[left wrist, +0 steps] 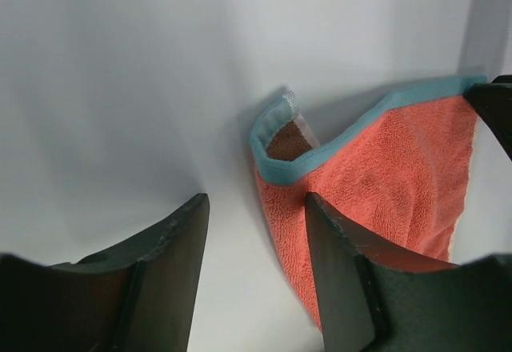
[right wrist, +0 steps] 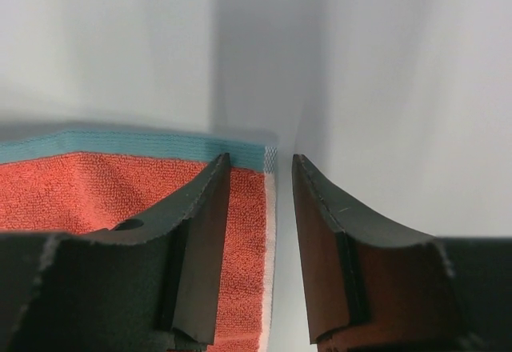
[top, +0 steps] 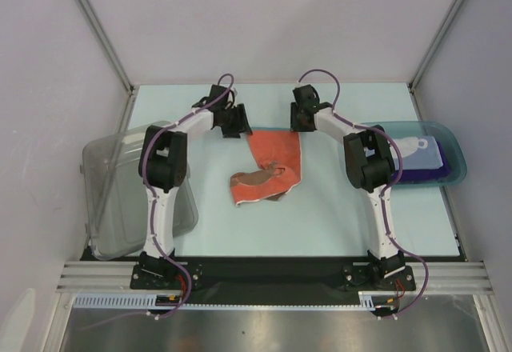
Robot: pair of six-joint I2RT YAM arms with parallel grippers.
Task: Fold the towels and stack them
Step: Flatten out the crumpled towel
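Observation:
An orange-red towel (top: 272, 160) with a teal hem lies mid-table, its near end crumpled over and showing a brownish underside. My left gripper (top: 234, 124) sits at the towel's far left corner. In the left wrist view the left gripper (left wrist: 256, 200) is open, the curled-up corner of the towel (left wrist: 384, 168) lies just ahead, and the towel's edge reaches into the gap. My right gripper (top: 298, 122) is at the far right corner. The right gripper (right wrist: 260, 160) is open and straddles the flat edge of the towel (right wrist: 96, 188), one finger over the cloth and one over bare table.
A teal translucent tray (top: 458, 160) at the right holds a light blue printed towel (top: 420, 150) on a purple towel (top: 416, 174). A clear plastic bin (top: 120, 184) lies at the left edge. Grey walls close in the back and sides.

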